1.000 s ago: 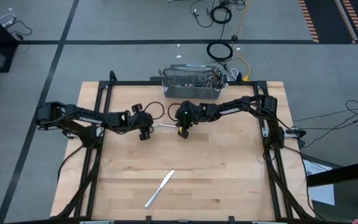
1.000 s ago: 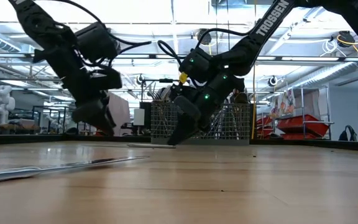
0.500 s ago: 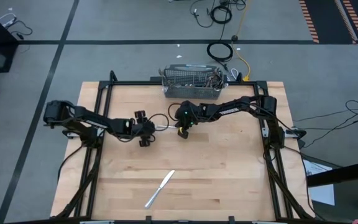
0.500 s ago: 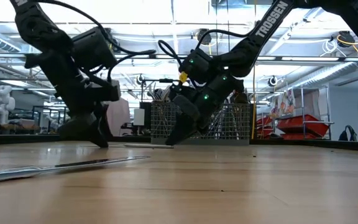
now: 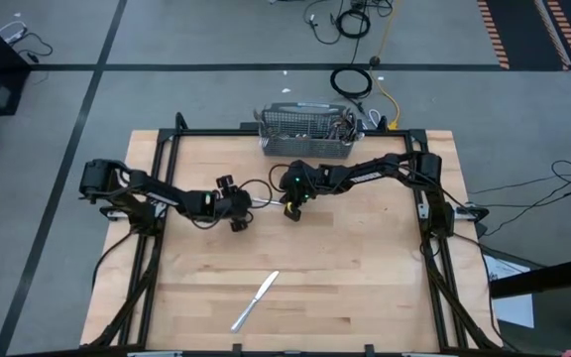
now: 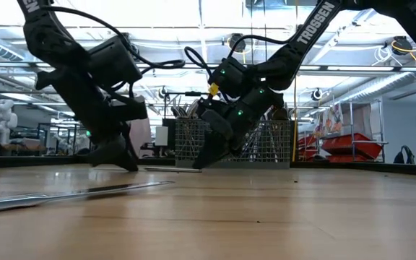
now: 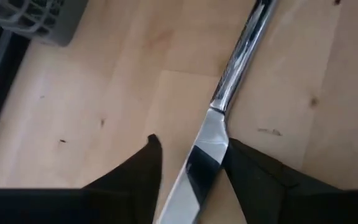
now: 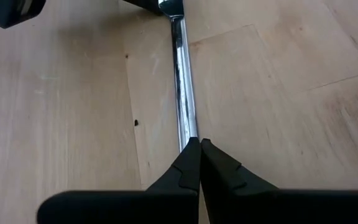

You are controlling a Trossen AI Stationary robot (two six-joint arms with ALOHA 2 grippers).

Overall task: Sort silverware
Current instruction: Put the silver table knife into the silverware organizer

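Observation:
A silver table knife point(image 5: 266, 201) lies flat on the wooden table between my two grippers. My left gripper point(image 7: 191, 146) is down at the table, open, with one finger on each side of the knife's blade point(image 7: 205, 158), close to where the blade meets the handle. My right gripper point(image 8: 194, 142) is shut at the far end of the knife's handle. A second knife point(image 5: 256, 300) lies alone near the table's front edge. My left gripper straddles the blade from above, slanting down; whether a finger point(image 7: 241, 165) touches the blade's edge cannot be told. My right gripper rests its shut fingertips on the handle's free end point(image 8: 190, 132), slanting down from the table's right, in line with the knife. The knife lies flat on the table.
A grey wire-mesh basket point(image 5: 305, 139) holding more silverware stands at the table's far edge, just behind both grippers. A black frame point(image 5: 157, 159) runs around the tabletop. Bare wood stretches across the middle and right of the table.
My left gripper has sunk to the tabletop, over the knife's blade. My right gripper and the knife have stayed where they were.

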